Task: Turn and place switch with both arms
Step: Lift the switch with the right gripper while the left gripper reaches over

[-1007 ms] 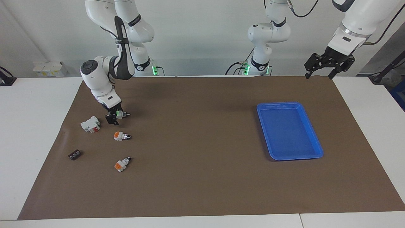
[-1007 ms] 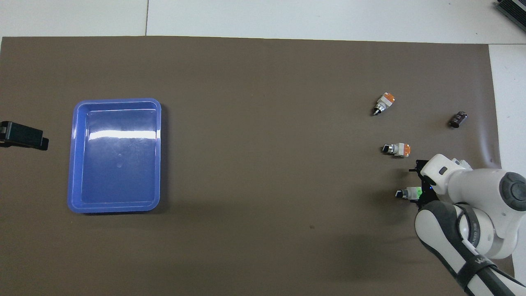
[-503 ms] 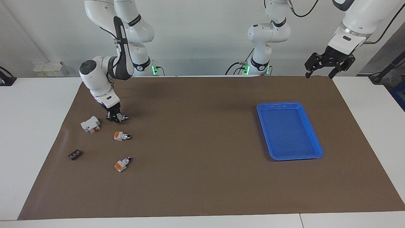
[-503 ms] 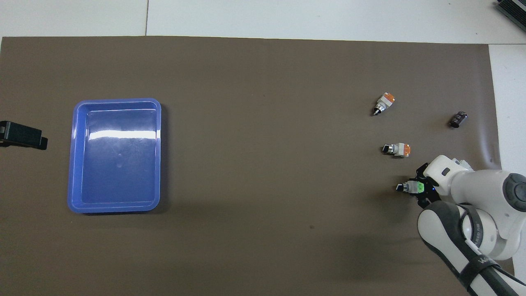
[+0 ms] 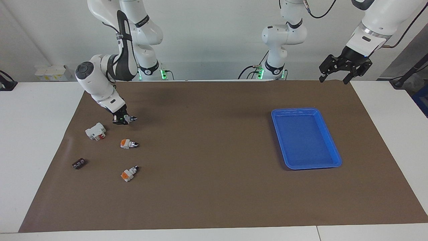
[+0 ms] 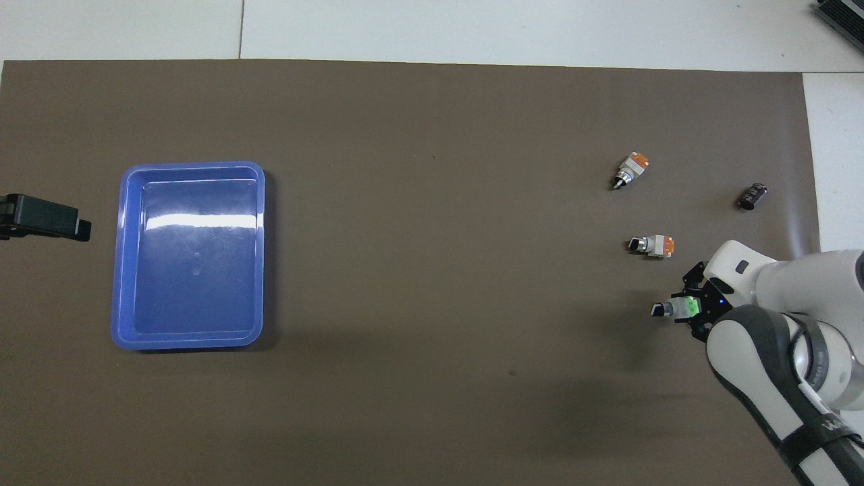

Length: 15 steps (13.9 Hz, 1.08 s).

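Note:
The switch [image 5: 127, 118], white-bodied with a green block and a black-and-silver knob, is held a little above the brown mat [image 5: 207, 187] at the right arm's end of the table. My right gripper [image 5: 121, 119] is shut on its green end, and the knob points toward the table's middle. From overhead the switch [image 6: 677, 308] juts out of the right gripper [image 6: 695, 309]. My left gripper [image 5: 333, 80] hangs open and holds nothing, high over the mat's side edge at the left arm's end; only a black part of the left gripper [image 6: 42, 219] shows from overhead.
A blue tray [image 5: 294, 110] [image 6: 192, 165] lies at the left arm's end. Two orange-block switches [image 5: 127, 144] [image 5: 128, 174], a white breaker with a red mark [image 5: 96, 131] and a small black part [image 5: 79, 163] lie on the mat near the right gripper.
My right gripper has shut on the switch's green end and lifted it slightly off the mat. The left gripper has drifted a little.

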Available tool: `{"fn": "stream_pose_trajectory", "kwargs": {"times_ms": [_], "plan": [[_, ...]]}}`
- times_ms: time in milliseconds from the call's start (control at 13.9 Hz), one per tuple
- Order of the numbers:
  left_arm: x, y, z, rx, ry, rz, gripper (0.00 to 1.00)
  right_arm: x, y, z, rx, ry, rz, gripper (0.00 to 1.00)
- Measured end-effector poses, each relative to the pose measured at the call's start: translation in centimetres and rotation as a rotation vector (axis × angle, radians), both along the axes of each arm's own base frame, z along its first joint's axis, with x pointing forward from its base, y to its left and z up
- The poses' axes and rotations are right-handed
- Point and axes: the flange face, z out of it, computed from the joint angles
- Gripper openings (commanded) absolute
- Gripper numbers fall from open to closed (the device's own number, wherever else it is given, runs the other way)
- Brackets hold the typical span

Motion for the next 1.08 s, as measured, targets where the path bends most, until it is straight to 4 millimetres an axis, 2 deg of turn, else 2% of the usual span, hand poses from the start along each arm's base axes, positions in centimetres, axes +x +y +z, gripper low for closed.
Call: {"fn": "stream_pose_trajectory", "kwargs": {"times_ms": [144,431,575,719,935,1007,1078], "plan": [[0.0,0.0,0.1,0.000,-0.004,0.001,1.00,2.1,4.4,4.2,0.091,-0.028,0.000,0.00],[-0.2,-0.5,0.2,-0.010,-0.004,-0.007,1.00,4.5,14.9,11.3,0.179,-0.022,-0.121,0.00],[-0.6,-1.2,-0.4,-0.011,0.013,-0.006,1.00,5.7,19.0,13.8,0.252,-0.016,-0.175,0.00],[-0.9,-2.1,-0.8,-0.051,0.029,0.022,1.00,6.7,20.9,14.6,0.332,0.004,-0.223,0.00],[-1.1,-3.5,-0.6,-0.105,0.035,0.023,0.98,7.5,22.2,15.7,0.410,0.024,-0.297,0.00],[-1.2,-4.2,-0.6,-0.104,0.036,0.017,0.95,7.7,23.2,16.4,0.420,0.024,-0.323,0.00],[-1.3,-4.8,-0.5,-0.103,0.037,0.013,0.98,7.8,24.6,17.0,0.432,0.028,-0.351,0.00]]}}
